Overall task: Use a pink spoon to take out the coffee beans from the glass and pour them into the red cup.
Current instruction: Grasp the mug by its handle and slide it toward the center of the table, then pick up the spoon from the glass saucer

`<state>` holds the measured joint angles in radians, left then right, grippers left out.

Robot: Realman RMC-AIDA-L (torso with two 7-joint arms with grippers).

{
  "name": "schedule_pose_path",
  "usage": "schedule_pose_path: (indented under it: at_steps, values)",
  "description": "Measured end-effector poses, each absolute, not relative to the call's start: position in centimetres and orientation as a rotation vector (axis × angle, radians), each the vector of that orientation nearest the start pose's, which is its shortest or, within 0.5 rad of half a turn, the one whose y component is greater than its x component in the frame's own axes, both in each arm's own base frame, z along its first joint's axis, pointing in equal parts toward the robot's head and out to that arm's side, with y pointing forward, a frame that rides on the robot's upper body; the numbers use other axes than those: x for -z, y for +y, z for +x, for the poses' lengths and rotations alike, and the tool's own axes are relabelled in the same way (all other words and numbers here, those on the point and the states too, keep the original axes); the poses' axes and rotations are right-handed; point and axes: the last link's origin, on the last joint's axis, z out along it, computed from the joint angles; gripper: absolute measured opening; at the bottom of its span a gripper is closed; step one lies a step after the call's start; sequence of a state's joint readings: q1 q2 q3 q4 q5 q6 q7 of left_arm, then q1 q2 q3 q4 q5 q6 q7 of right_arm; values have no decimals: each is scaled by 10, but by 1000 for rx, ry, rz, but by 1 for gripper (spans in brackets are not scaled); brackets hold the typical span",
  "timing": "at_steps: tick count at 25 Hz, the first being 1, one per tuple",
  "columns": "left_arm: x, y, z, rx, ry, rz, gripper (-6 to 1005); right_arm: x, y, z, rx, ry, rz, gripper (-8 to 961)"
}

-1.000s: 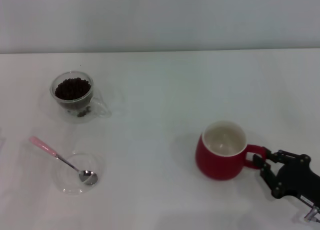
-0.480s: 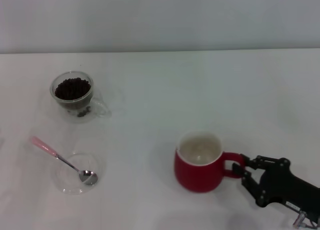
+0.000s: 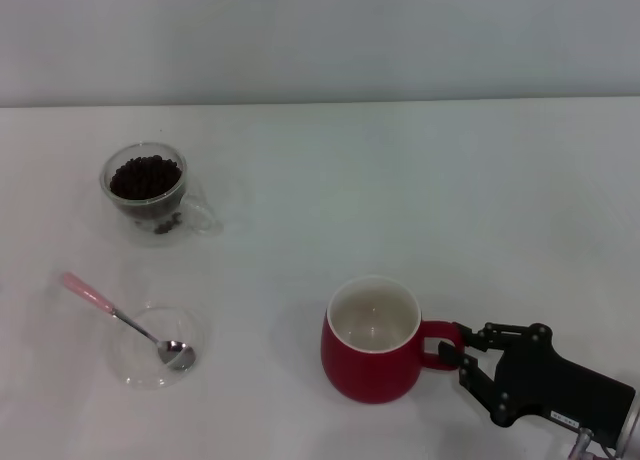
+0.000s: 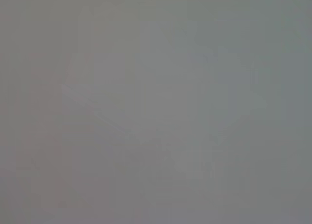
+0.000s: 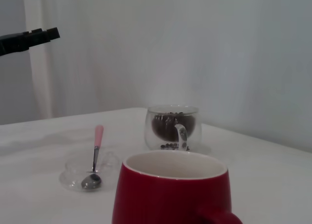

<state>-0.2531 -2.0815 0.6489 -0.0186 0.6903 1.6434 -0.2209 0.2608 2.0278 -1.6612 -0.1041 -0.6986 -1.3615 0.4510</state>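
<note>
My right gripper (image 3: 455,352) clamps handle of cup (image 3: 371,342) — cup empty. Beans (image 3: 146,176) all in glass (image 3: 150,192); spoon (image 3: 125,321) untouched on dish (image 3: 135,352). Scooping not started. Left gripper partly seen in right wrist view.

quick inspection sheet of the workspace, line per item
surface: white table, bare around the items
red cup: upright, nothing seen inside, handle toward the right hand
glass: upright, holds coffee beans
pink spoon: bowl resting in the clear dish, handle sticking out over its rim
clutter: nothing seen
right hand: shut on the red cup's handle
left hand: not in head view
cables: nothing seen
surroundings: plain pale wall
</note>
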Motion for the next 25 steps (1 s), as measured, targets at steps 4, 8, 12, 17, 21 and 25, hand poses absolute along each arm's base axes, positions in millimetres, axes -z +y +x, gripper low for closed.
schedule_pose_path:
  at_steps: [4,8,12,17,21,25]
  values:
    - [-43,234,-367,787,-376,-1327,876,66,219,346,-671,449,-2394,209]
    - [-43,233,-367,786,-376,-1328,876,65,217,347,-663,455,-2394,211]
    - [-42,232,-367,787,-377,-1329,876,65,215,349,-662,461,-2395,247]
    - [-41,230,-368,782,-386,-1328,877,62,208,346,-709,444,-2412,406]
    - [-41,225,-371,773,-396,-1327,877,53,197,343,-794,419,-2412,504]
    - [-37,220,-370,781,-407,-1343,877,29,190,343,-892,380,-2372,538]
